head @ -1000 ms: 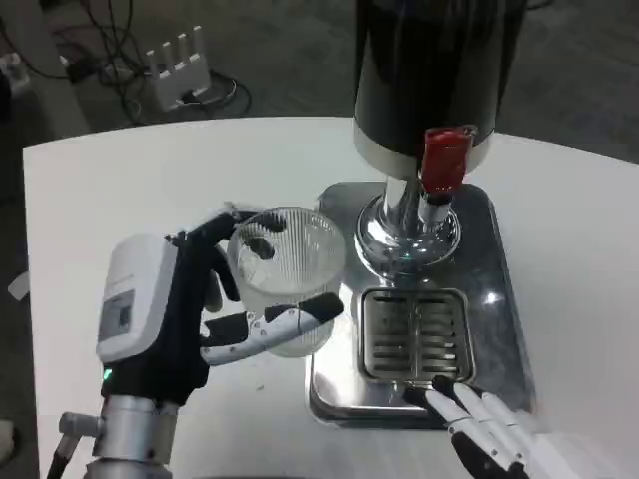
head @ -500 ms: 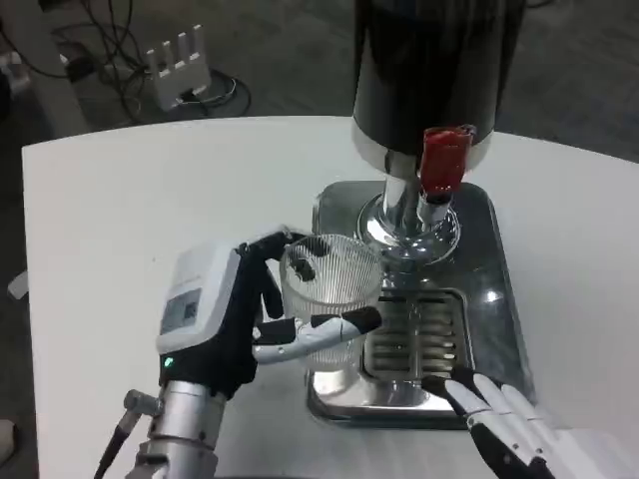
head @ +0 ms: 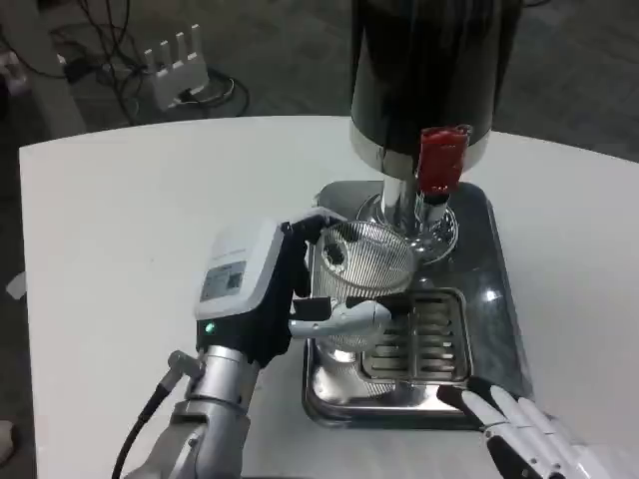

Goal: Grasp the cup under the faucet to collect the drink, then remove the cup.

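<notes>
A clear ribbed cup [head: 365,274] is held by the left robot hand [head: 262,294], whose white back faces up and whose dark fingers are wrapped around the cup's left side, with a pale finger [head: 349,315] laid across its front. The cup is tilted slightly and is carried over the left part of a shiny metal drip tray [head: 504,299], just left of and in front of the faucet [head: 436,190]. It is not yet directly under the spout. Whether anything is in the cup cannot be told.

The right robot hand [head: 529,439] is seen near the front right corner of the tray, close to the front edge of the white worktop [head: 130,230]; its fingers are spread apart and nothing is held in them.

A slotted grate [head: 424,334] is set into the tray's front half. Behind it, a chrome pedestal [head: 404,220] is stood on the tray's rear part, and a tall dark dispenser [head: 429,70] is carried on it. A red tap handle [head: 440,160] is mounted on the dispenser's front, above the faucet.

Beyond the worktop's far left corner, a white router and dark cables [head: 110,55] are lying on the floor.
</notes>
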Controlling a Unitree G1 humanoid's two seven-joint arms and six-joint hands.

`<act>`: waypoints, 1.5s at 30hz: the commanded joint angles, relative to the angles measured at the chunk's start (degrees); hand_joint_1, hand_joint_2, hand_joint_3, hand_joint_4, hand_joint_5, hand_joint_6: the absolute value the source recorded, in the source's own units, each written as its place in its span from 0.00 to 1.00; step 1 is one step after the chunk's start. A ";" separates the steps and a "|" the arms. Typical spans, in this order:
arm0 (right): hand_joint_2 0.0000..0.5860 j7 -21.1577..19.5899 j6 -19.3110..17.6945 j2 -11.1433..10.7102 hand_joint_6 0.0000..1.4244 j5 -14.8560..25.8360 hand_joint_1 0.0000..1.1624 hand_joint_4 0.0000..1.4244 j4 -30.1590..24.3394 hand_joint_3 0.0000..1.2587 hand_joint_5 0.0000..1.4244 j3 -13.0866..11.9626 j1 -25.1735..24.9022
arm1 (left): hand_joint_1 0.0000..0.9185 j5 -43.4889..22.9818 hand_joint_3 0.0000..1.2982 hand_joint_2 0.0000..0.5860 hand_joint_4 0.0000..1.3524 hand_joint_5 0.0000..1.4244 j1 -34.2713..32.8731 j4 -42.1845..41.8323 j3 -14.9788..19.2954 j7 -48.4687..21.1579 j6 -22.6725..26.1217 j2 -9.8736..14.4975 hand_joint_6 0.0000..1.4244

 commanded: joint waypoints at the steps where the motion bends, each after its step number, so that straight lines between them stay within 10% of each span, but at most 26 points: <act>1: 0.74 -0.14 -1.06 -0.25 0.00 0.49 0.40 0.00 -0.97 0.07 0.00 -0.62 0.67 | 0.55 -0.38 0.60 0.16 0.68 0.73 -2.43 2.61 -1.13 2.48 -0.11 -0.68 0.81; 35: 0.76 -0.55 -1.35 0.05 0.00 2.21 0.40 0.00 -0.43 0.08 0.00 -2.36 0.37 | 0.52 -1.36 0.48 0.10 0.59 0.68 -6.90 8.42 -5.64 3.57 0.88 -5.16 0.78; 39: 0.76 -1.25 -1.90 0.37 0.00 2.81 0.39 0.00 -0.29 0.08 0.00 -2.57 0.69 | 0.03 -1.62 0.11 0.00 0.25 0.48 -6.66 8.25 -5.61 3.34 0.14 -4.08 0.56; 41: 0.76 -1.44 -2.05 0.44 0.00 3.02 0.39 0.00 -0.29 0.08 0.00 -2.62 0.76 | 0.00 -2.40 0.01 0.00 0.04 0.27 -6.54 8.22 -5.42 2.17 -0.53 -3.50 0.35; 45: 0.76 -1.70 -2.39 0.59 0.00 3.00 0.39 0.00 -0.25 0.08 0.00 -2.51 0.93 | 0.00 -4.18 0.00 0.00 0.00 0.10 -6.55 8.09 -5.41 0.31 -1.65 -2.86 0.15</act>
